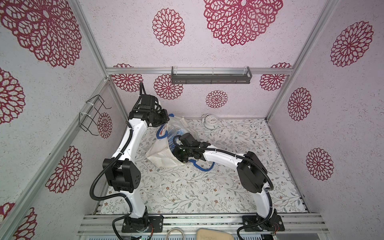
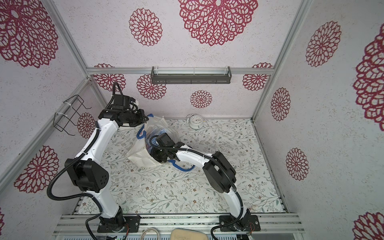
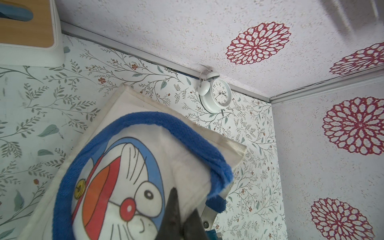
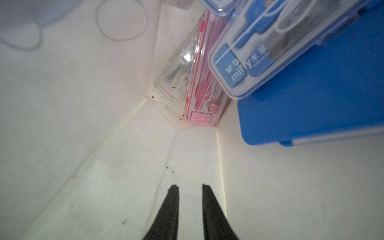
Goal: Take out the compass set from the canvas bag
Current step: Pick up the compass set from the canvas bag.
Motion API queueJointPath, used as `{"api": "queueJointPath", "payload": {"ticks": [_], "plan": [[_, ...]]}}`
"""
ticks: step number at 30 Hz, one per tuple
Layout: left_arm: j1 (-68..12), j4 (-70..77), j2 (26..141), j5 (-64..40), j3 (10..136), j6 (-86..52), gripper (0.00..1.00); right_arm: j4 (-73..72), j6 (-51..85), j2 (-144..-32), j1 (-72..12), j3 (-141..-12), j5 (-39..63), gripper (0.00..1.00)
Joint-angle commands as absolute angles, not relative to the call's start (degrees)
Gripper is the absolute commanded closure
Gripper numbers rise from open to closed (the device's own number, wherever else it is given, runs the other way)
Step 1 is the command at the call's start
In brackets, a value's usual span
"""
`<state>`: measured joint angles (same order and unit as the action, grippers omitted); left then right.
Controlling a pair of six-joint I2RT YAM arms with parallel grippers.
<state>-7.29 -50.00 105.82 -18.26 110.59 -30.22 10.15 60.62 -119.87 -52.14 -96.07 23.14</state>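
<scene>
- Canvas bag (image 1: 164, 158) is seen on the floral table (image 1: 187, 187), rear-left area, in both top views; mouth is held up and open.
- L gripper (image 3: 184, 203) is clamped on the bag's rim cloth beside the blue handle (image 3: 187, 133); fingers are closed w/ cloth pinched between them. The Doraemon print on the bag's outside is shown in the L wrist view.
- R gripper (image 4: 190, 187) is placed inside the bag; fingers are slightly parted, nothing between them, nothing touched. Tips are pointed at the bag's inner bottom corner.
- Blue compass set case (image 4: 270, 47) (clear lid, "M&G miffy" label) is seen inside the bag, leaned over a solid blue case (image 4: 311, 99), well ahead of the R fingertips.
- Pink compass set case (image 4: 205, 91) is wedged on edge in the bag's corner, under/behind the blue one.
- Small clear case (image 4: 180, 68) is set just beside the pink one, against the bag wall.
- 2nd blue handle (image 1: 203, 166) is laid loose on the table under the R forearm.
- White alarm clock (image 1: 211, 121) is stood at the back wall, apart from the bag.
- Tissue box (image 3: 27, 31) w/ wood-look top is seen in the L wrist view only, near the back wall.
</scene>
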Motion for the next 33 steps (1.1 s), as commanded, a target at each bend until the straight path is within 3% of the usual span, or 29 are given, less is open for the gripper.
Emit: {"api": "queueJointPath", "payload": {"ticks": [1,3,7,14,33], "plan": [[-8.6,-48.3,105.7,-17.6,112.1,-29.6,1.0,9.9,63.4,-117.8,-49.9,-94.4,23.2,0.65],[-9.0,-48.0,105.4,-18.1,111.6,-29.3,1.0,8.2,66.8,-117.3,-47.7,-92.5,21.5,0.56],[-9.1,-47.3,105.1,-19.1,110.7,-29.4,1.0,10.1,68.9,-116.3,-45.7,-92.0,17.1,0.52],[-9.3,-45.5,104.5,-21.3,108.8,-28.9,1.0,14.6,72.3,-114.3,-43.2,-89.7,10.7,0.5],[-9.3,-45.2,103.4,-25.0,106.4,-28.3,1.0,5.5,82.4,-122.1,-41.7,-91.1,6.5,0.42]]}}
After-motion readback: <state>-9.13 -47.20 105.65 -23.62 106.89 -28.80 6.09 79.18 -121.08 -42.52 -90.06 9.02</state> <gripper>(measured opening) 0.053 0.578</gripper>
